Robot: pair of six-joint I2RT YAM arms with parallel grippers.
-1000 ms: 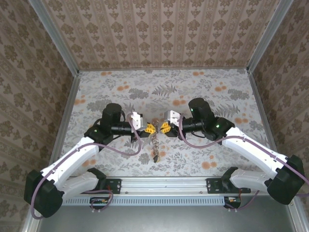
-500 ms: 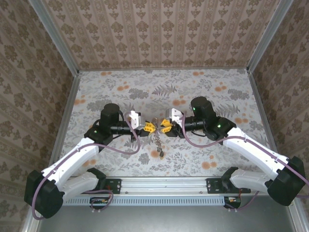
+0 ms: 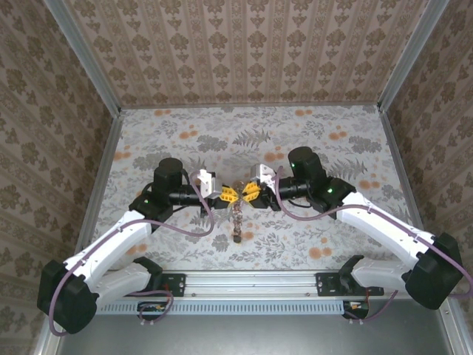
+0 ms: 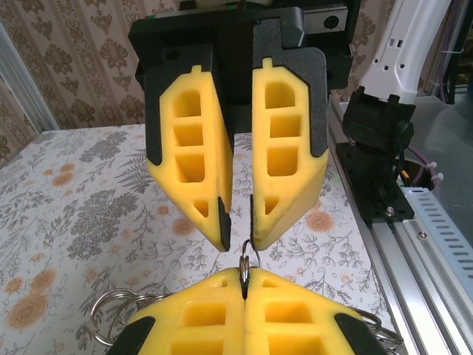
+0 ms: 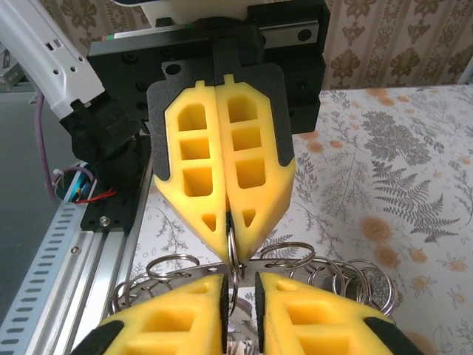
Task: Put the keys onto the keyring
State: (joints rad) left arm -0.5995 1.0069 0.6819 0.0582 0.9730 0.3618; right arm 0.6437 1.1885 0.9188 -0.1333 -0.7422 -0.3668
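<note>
Mid-frame: left gripper [image 3: 231, 195] clamped on thin keyring [image 4: 247, 262]; right gripper [image 3: 249, 194] narrow, small gap btw. fingers, tips at same ring.

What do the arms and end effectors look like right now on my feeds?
The left arm and right arm have white links, black joint housings and trailing purple cables. The left end effector and right end effector each have two yellow wedge-shaped fingers with rectangular cut-outs, backed by black plates.

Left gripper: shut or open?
Shut. The left gripper has its fingers pressed together, no gap, pinching a thin ring at the tips.
</note>
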